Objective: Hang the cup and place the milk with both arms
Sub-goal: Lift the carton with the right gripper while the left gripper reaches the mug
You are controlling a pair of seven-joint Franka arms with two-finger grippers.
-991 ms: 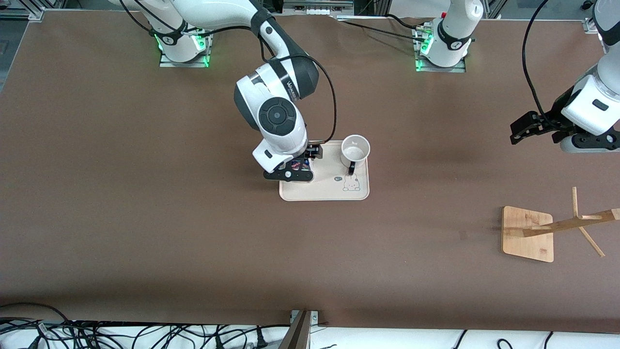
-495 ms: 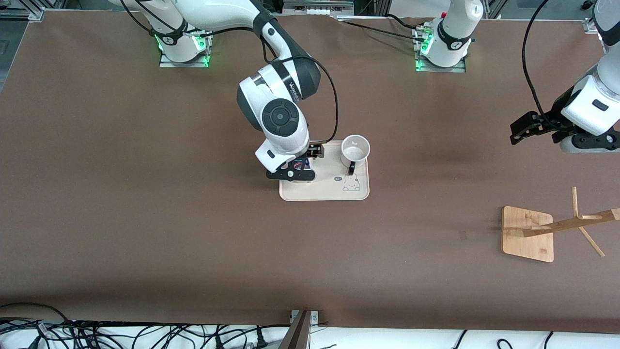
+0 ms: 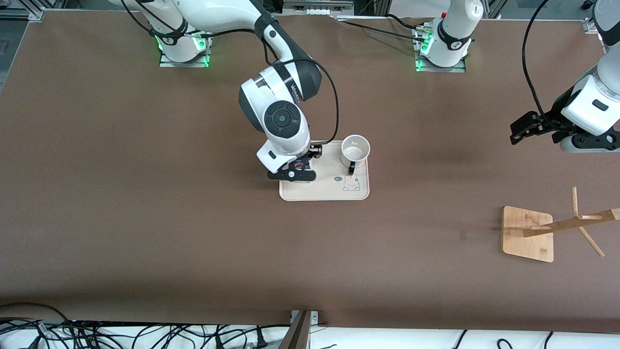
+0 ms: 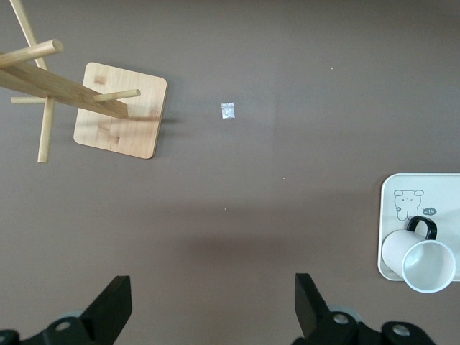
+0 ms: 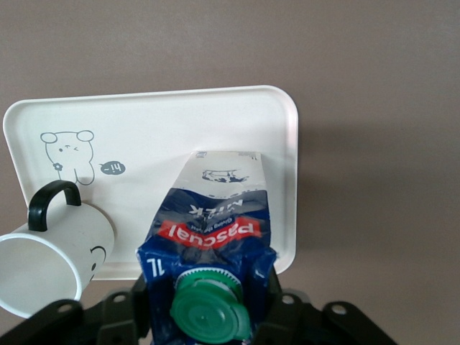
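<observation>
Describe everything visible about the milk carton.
The milk carton is a small gable-top pack, glossy card by the look, printed dark blue and white with a red band of lettering. A round green cap sits on its sloped top. It stands upright on the cream tray, at the end toward the right arm, apart from the cup. The right gripper straddles it from above, a jaw against each side near the top. In the front view the arm hides most of it.
</observation>
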